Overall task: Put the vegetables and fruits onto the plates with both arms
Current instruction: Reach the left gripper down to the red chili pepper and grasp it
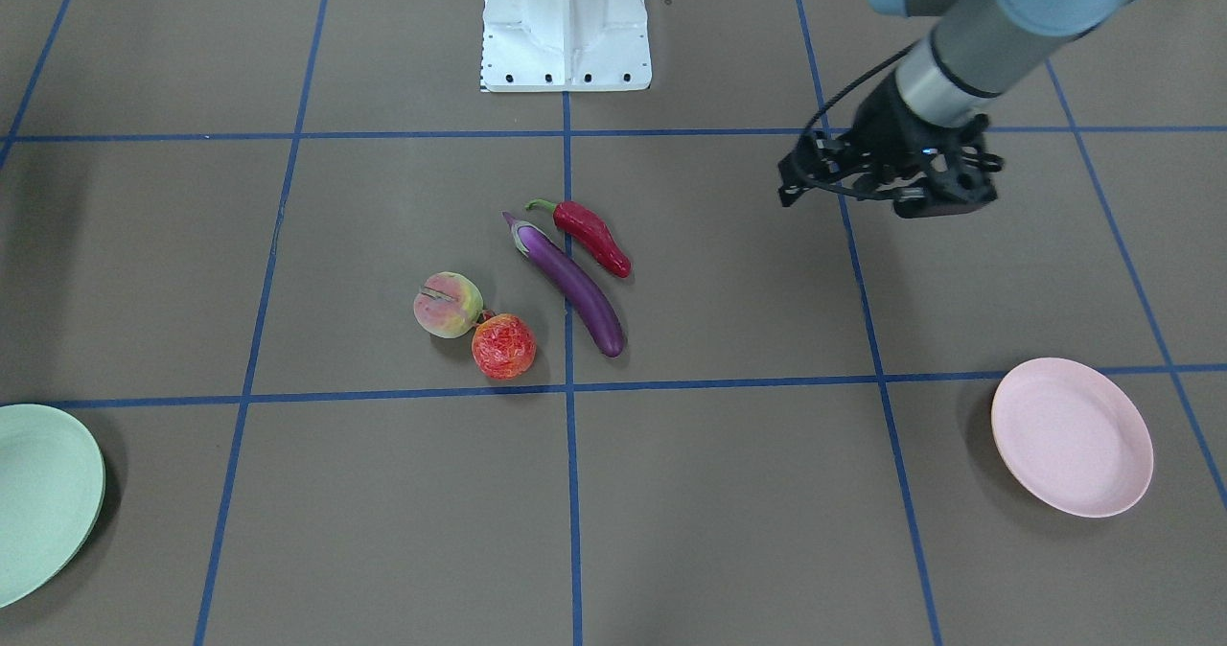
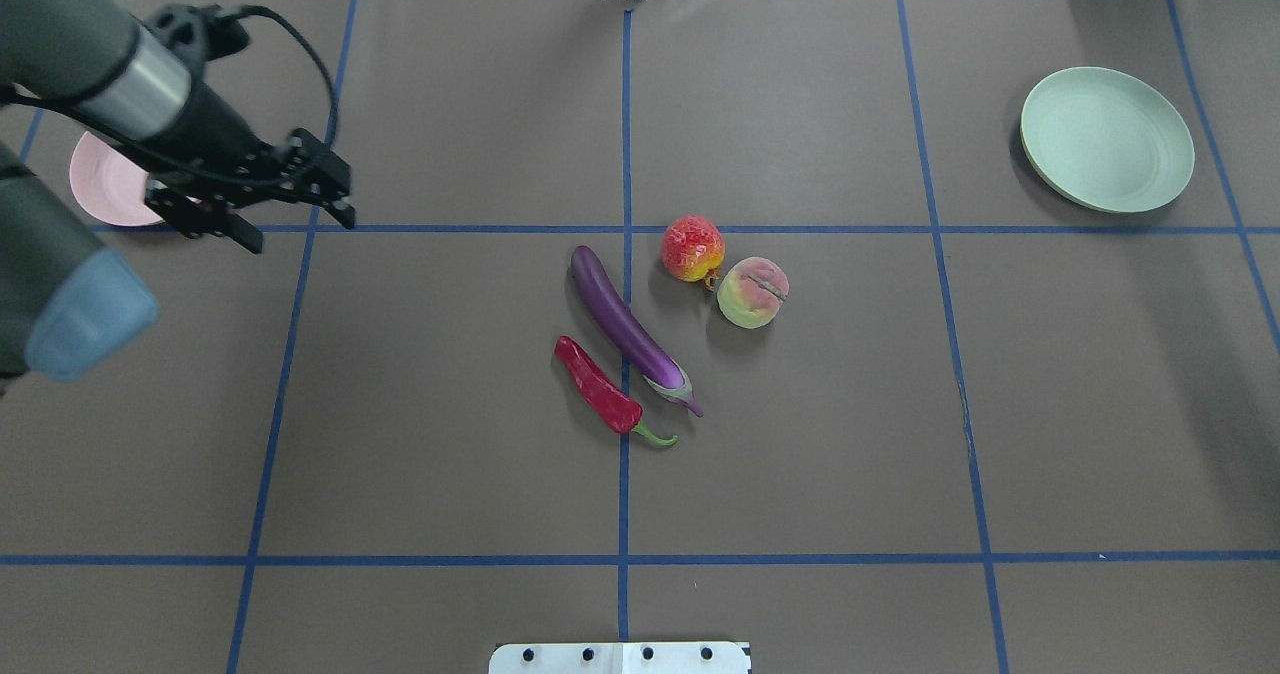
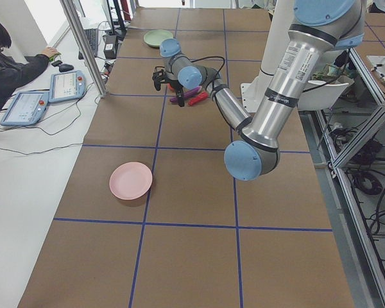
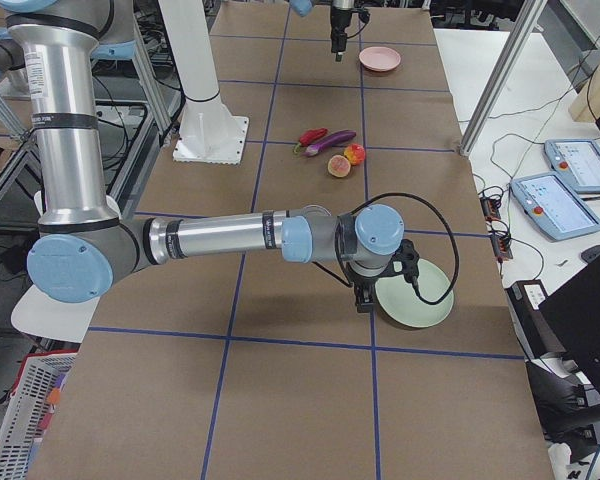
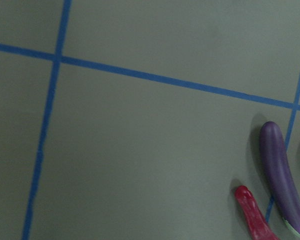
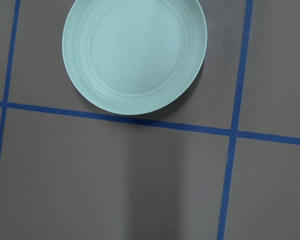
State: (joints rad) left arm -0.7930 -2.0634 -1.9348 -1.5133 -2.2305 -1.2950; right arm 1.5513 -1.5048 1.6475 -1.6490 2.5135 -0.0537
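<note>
We see the left gripper (image 2: 296,218) above the table, fingers apart, empty, near the pink plate (image 1: 1072,437). Right gripper (image 4: 363,298) is just beside the green plate (image 2: 1107,139) - it's wide open. Eggplant (image 2: 625,329), chili (image 2: 598,386), peach (image 2: 752,292) and red-orange fruit (image 2: 692,248) lie mid-table, off both plates.

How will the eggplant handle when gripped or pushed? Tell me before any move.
The eggplant looks glossy, so a grip may slip. Being long and slender, it would probably tilt if held near one end. Its rounded body could roll if pushed sideways, perhaps into the chili pepper beside it.
</note>
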